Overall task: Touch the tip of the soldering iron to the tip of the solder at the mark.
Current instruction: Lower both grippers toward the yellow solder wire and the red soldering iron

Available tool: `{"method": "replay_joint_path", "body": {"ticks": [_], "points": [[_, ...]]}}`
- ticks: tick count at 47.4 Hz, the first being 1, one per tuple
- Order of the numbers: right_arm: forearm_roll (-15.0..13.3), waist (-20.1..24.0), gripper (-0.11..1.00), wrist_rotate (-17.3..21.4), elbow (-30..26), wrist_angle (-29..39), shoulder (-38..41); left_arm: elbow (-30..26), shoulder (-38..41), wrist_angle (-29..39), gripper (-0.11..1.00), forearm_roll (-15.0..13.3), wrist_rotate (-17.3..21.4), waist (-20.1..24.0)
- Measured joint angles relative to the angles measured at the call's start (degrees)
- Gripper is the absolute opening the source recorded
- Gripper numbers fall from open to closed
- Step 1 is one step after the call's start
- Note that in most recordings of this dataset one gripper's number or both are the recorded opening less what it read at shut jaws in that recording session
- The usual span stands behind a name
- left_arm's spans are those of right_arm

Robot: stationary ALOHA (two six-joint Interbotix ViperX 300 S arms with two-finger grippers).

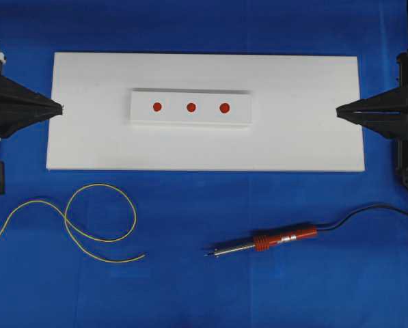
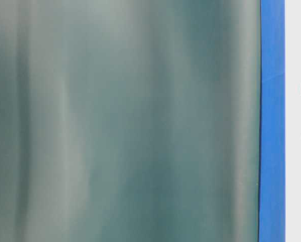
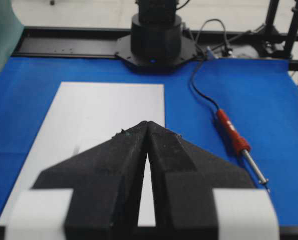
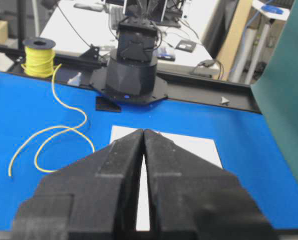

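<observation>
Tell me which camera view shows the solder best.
The overhead view: the solder lies on the blue cloth, loop and free tip visible, left of the soldering iron. The right wrist view shows part of it trailing from a yellow spool, its loop partly hidden behind the right gripper. The other two views show none.

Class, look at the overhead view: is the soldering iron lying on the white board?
No: the soldering iron lies on the blue mat, below the white board.
</observation>
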Motion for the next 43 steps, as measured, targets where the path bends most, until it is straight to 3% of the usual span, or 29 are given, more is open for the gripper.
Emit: {"method": "replay_joint_path", "body": {"ticks": [9, 18, 24, 30, 32, 43], "points": [[0.00, 1.23, -0.06, 0.44, -1.05, 2.64, 0.18, -0.09, -0.26, 2.20, 0.01, 0.00, -0.44, -3.78], [0.18, 6.94, -0.06, 0.97, -1.67, 3.78, 0.97, 0.09, 0.35, 2.46, 0.01, 0.00, -0.53, -10.37], [1.23, 12.30, -0.01, 2.29, -1.67, 3.34, 3.43, 0.70, 1.58, 2.29, 0.01, 0.00, -0.53, -15.29], [3.08, 15.56, 0.12, 4.04, -1.23, 1.85, 7.65, 1.23, 4.04, 1.05, 0.03, 0.00, -1.32, -19.16], [3.60, 16.88, 0.20, 4.75, -1.14, 0.88, 9.32, 1.32, 5.01, 0.44, 0.10, 0.00, -1.41, -20.13], [6.50, 22.06, 0.71, 6.24, -1.05, -2.64, 16.79, 1.49, 12.74, -2.90, 0.77, 0.00, -2.81, -25.22]]}}
